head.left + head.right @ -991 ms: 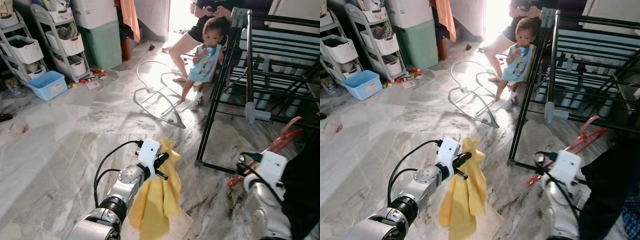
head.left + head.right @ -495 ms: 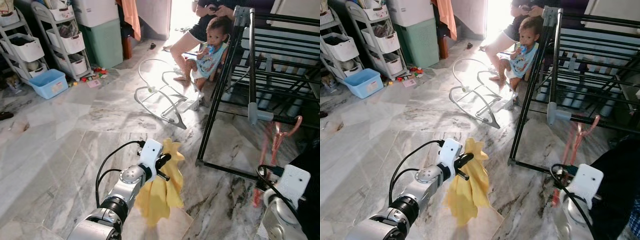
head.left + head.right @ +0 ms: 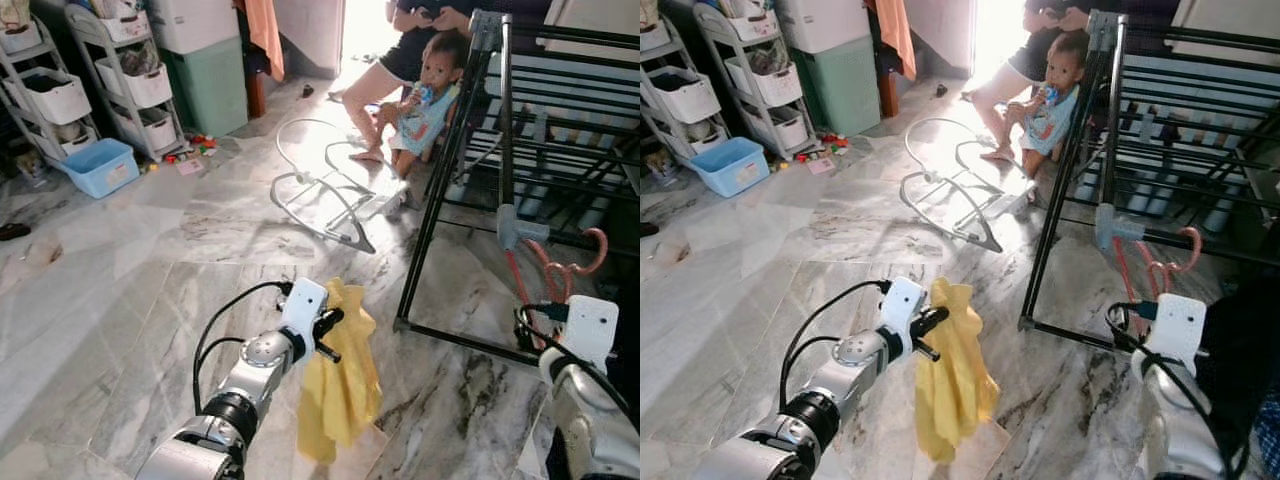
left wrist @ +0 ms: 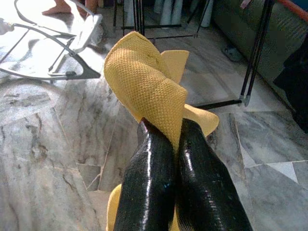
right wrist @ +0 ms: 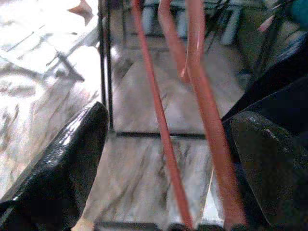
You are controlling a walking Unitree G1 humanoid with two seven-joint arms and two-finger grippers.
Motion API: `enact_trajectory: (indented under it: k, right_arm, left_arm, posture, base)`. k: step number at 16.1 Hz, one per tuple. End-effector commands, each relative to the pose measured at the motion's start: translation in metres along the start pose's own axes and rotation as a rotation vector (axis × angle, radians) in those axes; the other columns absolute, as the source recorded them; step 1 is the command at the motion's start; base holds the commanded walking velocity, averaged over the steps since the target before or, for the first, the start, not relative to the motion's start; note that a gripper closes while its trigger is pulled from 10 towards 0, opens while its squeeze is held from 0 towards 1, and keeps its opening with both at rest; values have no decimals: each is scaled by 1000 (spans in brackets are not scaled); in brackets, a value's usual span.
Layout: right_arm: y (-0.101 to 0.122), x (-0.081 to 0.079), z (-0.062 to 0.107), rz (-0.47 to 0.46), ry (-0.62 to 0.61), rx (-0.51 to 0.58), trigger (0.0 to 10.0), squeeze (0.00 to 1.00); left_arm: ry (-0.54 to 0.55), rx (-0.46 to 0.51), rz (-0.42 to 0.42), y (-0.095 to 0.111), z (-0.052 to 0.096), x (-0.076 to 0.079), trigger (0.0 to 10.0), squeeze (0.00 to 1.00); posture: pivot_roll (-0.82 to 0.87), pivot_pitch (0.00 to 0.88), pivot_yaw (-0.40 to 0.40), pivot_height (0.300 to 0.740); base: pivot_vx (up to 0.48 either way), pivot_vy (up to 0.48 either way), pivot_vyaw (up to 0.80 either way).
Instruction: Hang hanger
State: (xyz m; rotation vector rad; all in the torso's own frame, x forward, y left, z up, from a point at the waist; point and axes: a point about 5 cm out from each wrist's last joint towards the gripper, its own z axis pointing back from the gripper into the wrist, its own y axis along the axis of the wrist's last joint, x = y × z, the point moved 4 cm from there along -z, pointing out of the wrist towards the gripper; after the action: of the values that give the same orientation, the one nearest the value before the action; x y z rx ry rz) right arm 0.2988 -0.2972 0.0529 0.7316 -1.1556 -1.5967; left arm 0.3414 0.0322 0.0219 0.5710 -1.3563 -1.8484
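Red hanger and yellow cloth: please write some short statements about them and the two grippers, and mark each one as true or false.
1. The left gripper is shut on the yellow cloth. True.
2. The red hanger lies flat on the marble floor. False: it is raised beside the black drying rack, near the right gripper.
3. The yellow cloth is draped over the rack. False: it hangs from the left gripper, above the floor.
4. In the right wrist view, the hanger's red bars pass between two spread black fingers. True.
5. A blue bin stands on the floor by the shelves. True.
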Motion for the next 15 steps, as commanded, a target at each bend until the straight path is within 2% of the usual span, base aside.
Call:
enact_trajectory:
  k: [1, 2, 4, 5, 6, 7, 8, 15]
  right_arm:
    - [-1, 2, -3, 39, 32, -30, 3490, 0]
    - [-2, 9, -6, 64, 25, -47, 0, 0]
    - [-5, 17, -8, 91, 31, -74, 3686, 0]
    - [-4, 22, -10, 113, 32, -80, 2431, 0]
    - [-1, 26, -13, 116, 32, -78, 2078, 0]
    - [0, 27, -14, 117, 33, -77, 314, 0]
    - [2, 27, -15, 118, 38, -75, 0, 0]
    - [4, 20, -18, 135, 62, -52, 0, 0]
  left_arm:
    - [6, 19, -32, 9, -1, -3, 10000, 0]
    - [10, 18, -31, 8, -1, -4, 10000, 0]
    - [14, 15, -31, 7, 0, -5, 10000, 0]
    - [17, 12, -31, 6, 1, -5, 10000, 0]
    - [18, 7, -32, 5, 1, -6, 10000, 0]
    - [20, 5, -39, 5, 1, -6, 10000, 0]
    - [23, 6, -52, 5, 1, -6, 10000, 0]
    - [18, 6, -49, 8, -1, -4, 10000, 0]
  posture:
    - [-34, 19, -22, 740]
    - [-30, 22, -25, 740]
    - [-26, 23, -27, 740]
    - [-25, 23, -27, 740]
    - [-25, 23, -26, 740]
    - [-26, 22, -23, 740]
    - [-26, 22, -22, 740]
    - [-28, 14, -18, 740]
  base:
    - [0, 0, 0]
    - [0, 0, 0]
    - [0, 0, 0]
    - [0, 0, 0]
    - [0, 0, 0]
    - [0, 0, 0]
    - [0, 0, 0]
    - [0, 0, 0]
